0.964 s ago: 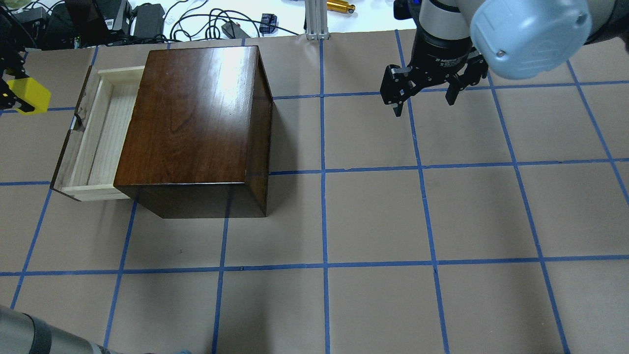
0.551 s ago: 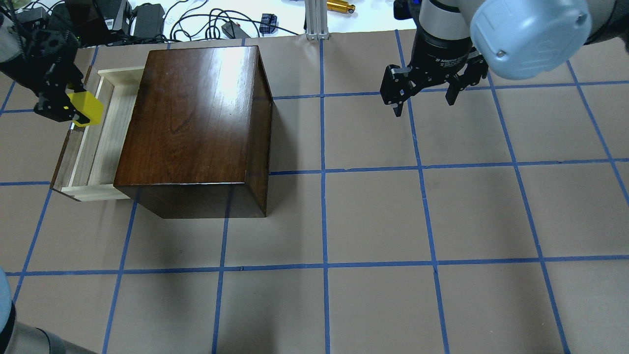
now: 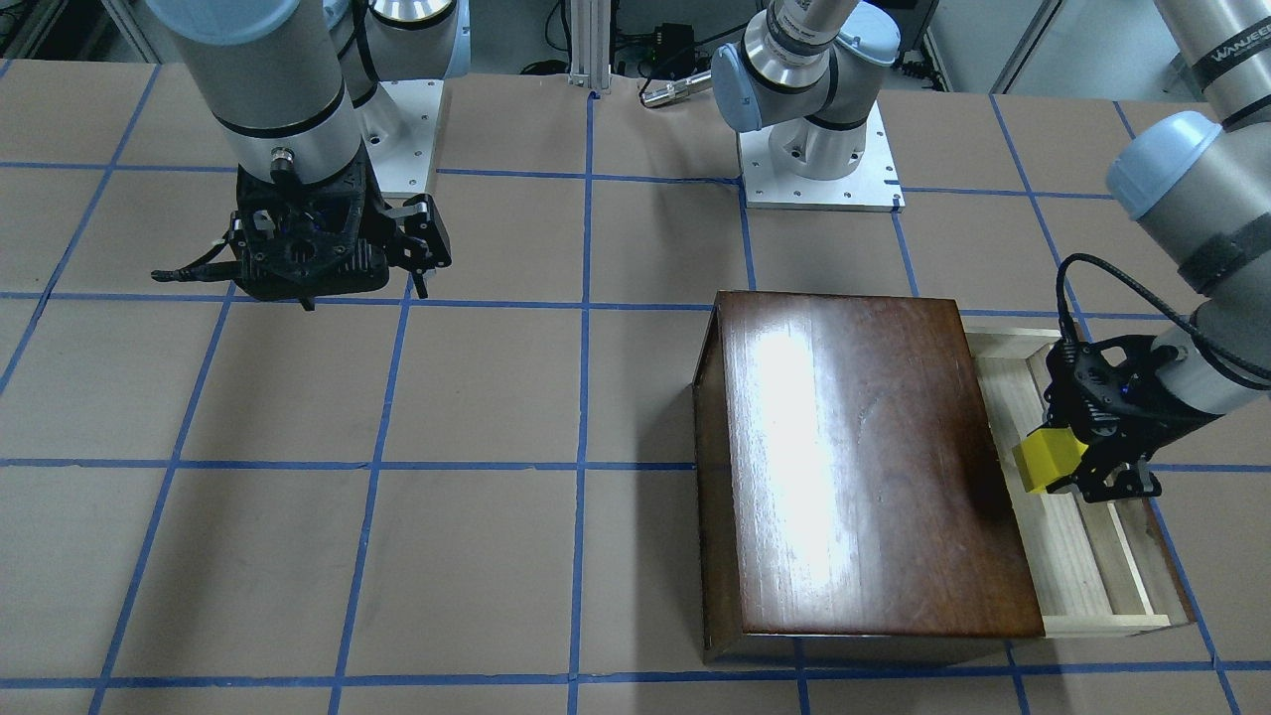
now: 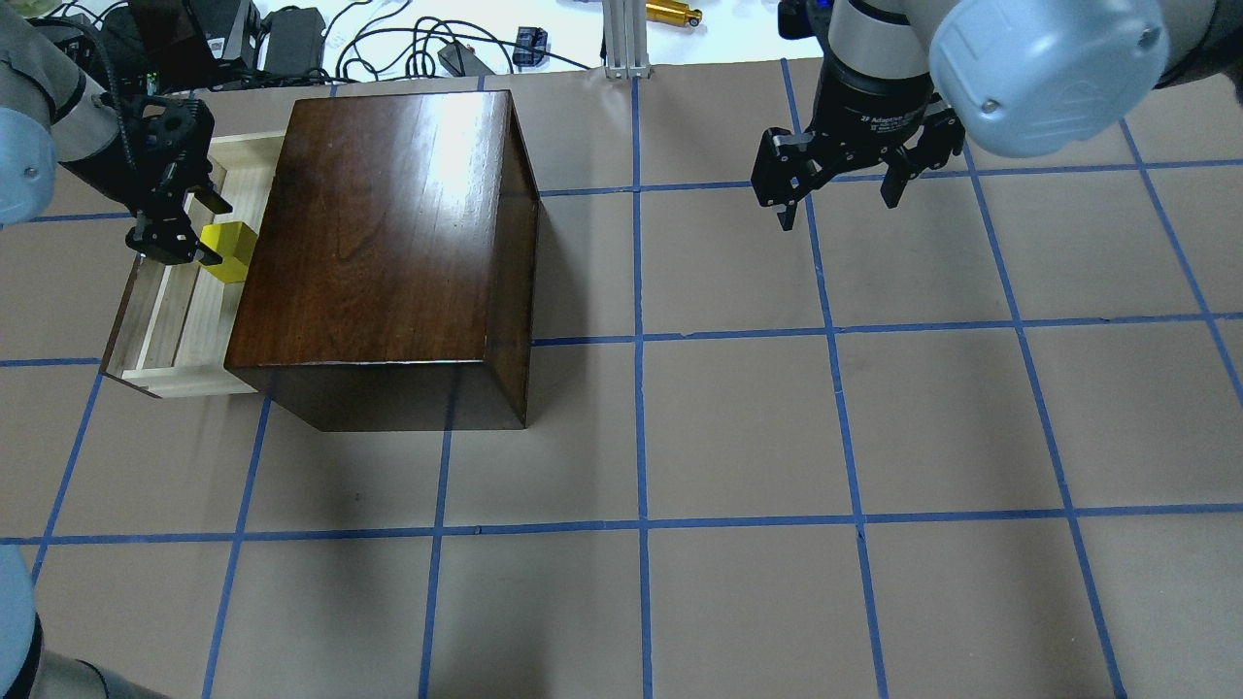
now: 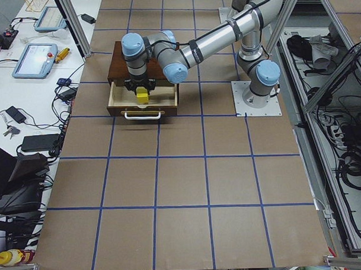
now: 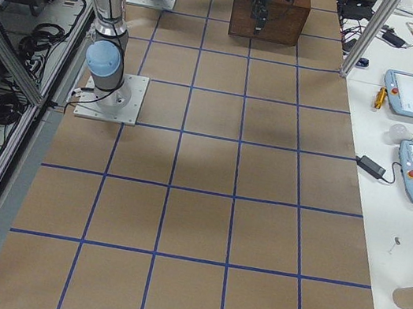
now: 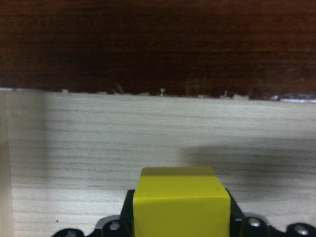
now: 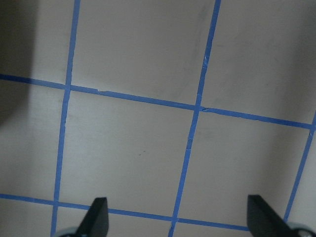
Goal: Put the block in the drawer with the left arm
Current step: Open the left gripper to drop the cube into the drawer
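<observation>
Yellow against pale wood, the block [image 3: 1045, 462] shows in the front-facing view pinched between the fingers of the left gripper [image 3: 1064, 459], inside the outline of the open drawer [image 3: 1082, 566]. The drawer is pulled out from the dark wooden box [image 3: 854, 467], and the block sits close to the box's side, about midway along the drawer's length.

From the overhead view, the block is over the drawer's pale floor, just beside the box's edge, with the left gripper clamped on it from the outer side. The right gripper [image 4: 838, 206] hangs well apart over the table [image 4: 738, 437], its fingers spread and holding nothing.

The exterior left view shows the left arm [image 5: 207, 40] reaching across the box and down into the drawer, the block a yellow spot at its tip behind the drawer's handle [image 5: 143, 115].

The left wrist view has the block gripped at the bottom edge, casting a shadow on the drawer floor ahead, with the box's dark face beyond. Whether it touches the floor I cannot tell.

The right wrist view shows two fingertips [image 8: 96, 219] set wide apart above blue tape lines.
</observation>
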Robot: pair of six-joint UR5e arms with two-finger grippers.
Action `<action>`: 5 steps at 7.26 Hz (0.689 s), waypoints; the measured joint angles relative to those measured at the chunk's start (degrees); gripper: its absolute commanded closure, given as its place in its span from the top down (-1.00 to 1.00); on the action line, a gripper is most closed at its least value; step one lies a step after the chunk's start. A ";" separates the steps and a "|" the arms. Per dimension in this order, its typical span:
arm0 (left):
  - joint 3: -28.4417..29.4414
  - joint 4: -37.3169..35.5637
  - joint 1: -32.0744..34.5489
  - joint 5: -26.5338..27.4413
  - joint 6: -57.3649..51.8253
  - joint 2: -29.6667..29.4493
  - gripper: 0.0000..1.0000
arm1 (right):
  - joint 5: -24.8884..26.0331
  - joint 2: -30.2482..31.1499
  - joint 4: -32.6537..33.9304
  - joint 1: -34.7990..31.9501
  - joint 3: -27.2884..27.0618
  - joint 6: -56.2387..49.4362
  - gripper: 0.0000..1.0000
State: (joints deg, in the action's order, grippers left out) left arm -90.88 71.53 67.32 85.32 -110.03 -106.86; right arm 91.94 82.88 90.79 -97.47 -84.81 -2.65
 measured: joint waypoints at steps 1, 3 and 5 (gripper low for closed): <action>0.25 1.51 0.15 -0.01 0.56 1.54 1.00 | 0.00 0.00 0.00 0.00 0.00 -0.02 1.00; 2.82 9.50 0.36 0.09 3.64 6.04 1.00 | 0.00 0.00 0.00 0.00 0.00 -0.05 1.00; 5.04 18.29 0.51 0.31 11.90 11.66 1.00 | 0.00 0.00 0.00 0.00 0.00 -0.03 1.00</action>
State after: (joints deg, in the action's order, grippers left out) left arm -85.84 89.83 67.83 85.63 -98.13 -95.20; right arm 91.93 82.88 90.79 -97.47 -84.81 -2.69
